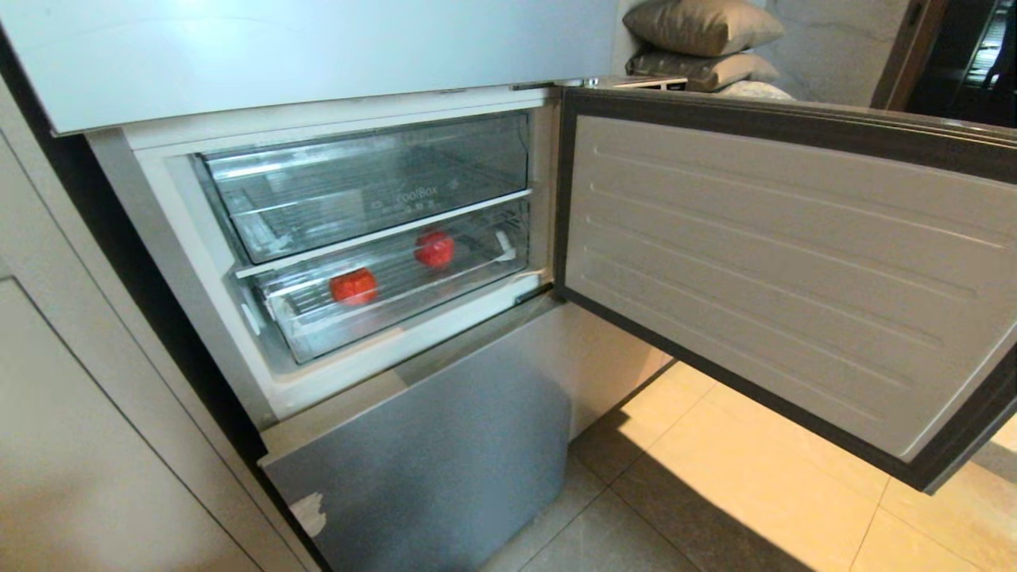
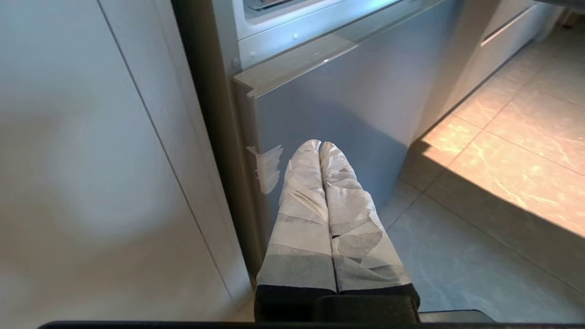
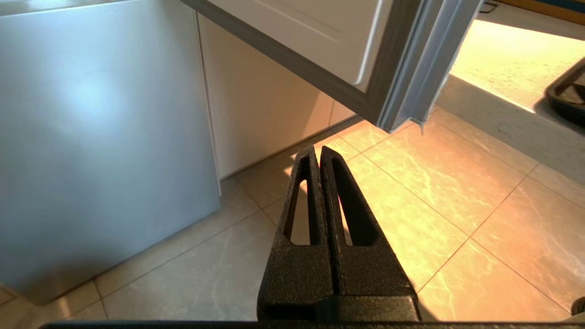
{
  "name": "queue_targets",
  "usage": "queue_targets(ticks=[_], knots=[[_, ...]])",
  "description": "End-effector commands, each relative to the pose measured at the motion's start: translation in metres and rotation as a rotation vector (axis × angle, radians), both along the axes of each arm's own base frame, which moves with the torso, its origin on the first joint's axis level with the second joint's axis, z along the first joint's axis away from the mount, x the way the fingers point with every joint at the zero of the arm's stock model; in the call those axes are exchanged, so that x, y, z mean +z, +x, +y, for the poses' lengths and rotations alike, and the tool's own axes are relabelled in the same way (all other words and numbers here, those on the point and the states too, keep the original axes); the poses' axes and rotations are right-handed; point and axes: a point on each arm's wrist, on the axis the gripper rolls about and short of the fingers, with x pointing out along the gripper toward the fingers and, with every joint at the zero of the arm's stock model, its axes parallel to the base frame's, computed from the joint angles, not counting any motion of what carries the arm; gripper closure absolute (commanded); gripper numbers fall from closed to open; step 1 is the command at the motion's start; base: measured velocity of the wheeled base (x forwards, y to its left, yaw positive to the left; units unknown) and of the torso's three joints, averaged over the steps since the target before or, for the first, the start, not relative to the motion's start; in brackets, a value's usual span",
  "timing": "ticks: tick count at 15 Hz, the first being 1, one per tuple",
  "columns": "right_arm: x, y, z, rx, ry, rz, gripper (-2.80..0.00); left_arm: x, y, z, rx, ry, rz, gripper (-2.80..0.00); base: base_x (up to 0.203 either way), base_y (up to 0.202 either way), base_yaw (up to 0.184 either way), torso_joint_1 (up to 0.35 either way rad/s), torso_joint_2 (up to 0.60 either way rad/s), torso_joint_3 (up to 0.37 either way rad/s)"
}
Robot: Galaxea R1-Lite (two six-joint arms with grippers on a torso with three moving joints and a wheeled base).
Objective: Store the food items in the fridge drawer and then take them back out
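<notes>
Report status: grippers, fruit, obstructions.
Left gripper and right gripper shut, empty, low. Both fruits inside lower drawer. Fridge door open; nothing blocking.

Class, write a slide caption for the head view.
Open fridge door; two red fruits inside the lower clear drawer.

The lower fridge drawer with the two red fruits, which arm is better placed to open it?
Probably left: the fridge drawer sits left of centre, and the open door crowds the right. Both grippers hang low, shut.
</notes>
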Motion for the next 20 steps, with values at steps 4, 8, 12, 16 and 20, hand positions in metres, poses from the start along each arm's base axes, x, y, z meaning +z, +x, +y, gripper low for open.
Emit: queue_targets(ticks=[4, 8, 12, 16, 20], knots=[[0.000, 0.000, 0.000, 0.001, 0.003, 0.002, 0.00, 0.000, 0.000, 0.000, 0.001, 0.000, 0.000, 0.00, -0.026, 0.000, -0.001, 0.005, 0.00, 0.000], [0.000, 0.000, 0.000, -0.017, 0.058, -0.003, 0.00, 0.000, 0.000, 0.000, 0.001, 0.000, 0.000, 0.00, -0.193, 0.000, 0.000, 0.000, 0.00, 0.002], [0.001, 0.000, -0.001, -0.024, 0.061, -0.004, 0.00, 0.000, 0.000, 0.000, 0.001, 0.000, 0.000, 0.00, -0.195, 0.000, -0.001, 0.001, 0.00, 0.003], [0.001, 0.000, -0.001, -0.022, 0.054, -0.005, 0.00, 0.000, 0.000, 0.000, 0.002, 0.000, 0.000, 0.00, -0.105, 0.000, 0.002, -0.005, 0.00, 0.001], [0.031, -0.003, -0.001, -0.053, 0.074, -0.032, 0.00, 0.000, 0.000, 0.000, 0.001, 0.000, 0.000, 0.00, 0.000, 0.000, 0.000, 0.000, 0.00, 0.000]])
